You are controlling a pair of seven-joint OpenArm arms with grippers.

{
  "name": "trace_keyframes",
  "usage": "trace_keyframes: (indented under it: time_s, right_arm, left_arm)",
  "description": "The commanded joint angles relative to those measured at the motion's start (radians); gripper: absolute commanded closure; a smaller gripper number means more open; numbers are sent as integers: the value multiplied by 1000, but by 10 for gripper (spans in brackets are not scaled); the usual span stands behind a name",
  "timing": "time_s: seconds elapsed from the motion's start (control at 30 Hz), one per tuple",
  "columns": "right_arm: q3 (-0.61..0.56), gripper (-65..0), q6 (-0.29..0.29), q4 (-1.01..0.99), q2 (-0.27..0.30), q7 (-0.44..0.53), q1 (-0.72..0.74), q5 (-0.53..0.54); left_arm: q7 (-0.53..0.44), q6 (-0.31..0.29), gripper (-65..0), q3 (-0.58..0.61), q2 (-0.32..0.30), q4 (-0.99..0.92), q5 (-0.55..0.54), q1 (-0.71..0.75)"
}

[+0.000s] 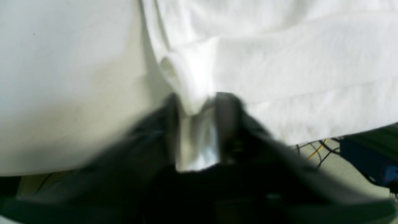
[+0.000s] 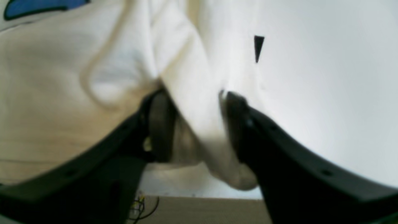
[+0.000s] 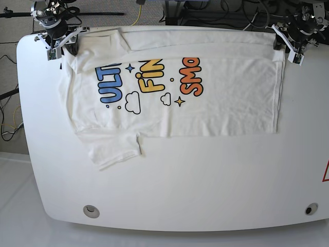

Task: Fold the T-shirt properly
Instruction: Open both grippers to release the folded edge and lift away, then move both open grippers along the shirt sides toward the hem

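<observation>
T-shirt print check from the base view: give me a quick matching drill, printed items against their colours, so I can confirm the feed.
Things:
1. "ULT" letters
2. "FIN" letters
3. "SMO" letters
4. clouds

Colours:
A. orange
B. white with dark outline
C. blue
D. yellow

Pairs: 1-C, 2-D, 3-A, 4-B

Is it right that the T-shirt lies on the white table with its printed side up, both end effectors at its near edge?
Not quite. The T-shirt does lie print-up on the white table, but the left end effector and right end effector are at its far edge, at the two far corners, not the near one. The base view shows this.
</observation>
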Motion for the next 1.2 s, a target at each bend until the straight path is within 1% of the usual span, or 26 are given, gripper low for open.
trace_keyframes:
  time_s: [0.0,0.03,0.1,0.37,0.43,0.57,0.7,0.77,0.83,1.03,1.1,1.17]
  right_arm:
    - [-3,-391,12,9,6,-54,-14,-29]
    - [-5,-442,11,19,7,-55,-15,-31]
    - [-5,-459,11,34,7,-58,-15,-32]
    - [9,-469,12,111,11,-64,-8,-30]
    - [17,-480,9,152,11,-65,-9,-24]
    - [36,-482,10,209,14,-78,2,-24]
    - [58,-484,11,254,16,-100,19,-28]
    - [66,-488,9,257,25,-117,42,-27]
    - [79,-491,8,260,30,-128,57,-28]
    - [115,-499,10,262,41,-157,89,-24]
    - [155,-493,10,274,42,-162,93,-17]
    - [171,-492,9,276,42,-166,97,-15]
  left_arm:
    - [14,-3,-349,-10,-15,23,16,3]
    - [23,-3,-379,-10,-15,24,26,3]
    - [33,-3,-388,-12,-16,26,32,-2]
    - [46,-2,-419,-56,-20,51,39,-36]
    - [43,5,-427,-86,-16,63,61,-48]
    - [52,7,-435,-129,-16,94,60,-79]
    - [64,7,-432,-166,-19,136,67,-112]
    - [83,6,-420,-215,-12,179,74,-155]
    - [89,7,-415,-223,-12,191,83,-173]
    - [99,9,-405,-219,-12,197,108,-211]
    - [122,11,-402,-192,-7,210,104,-235]
    - [122,11,-400,-188,-6,208,103,-242]
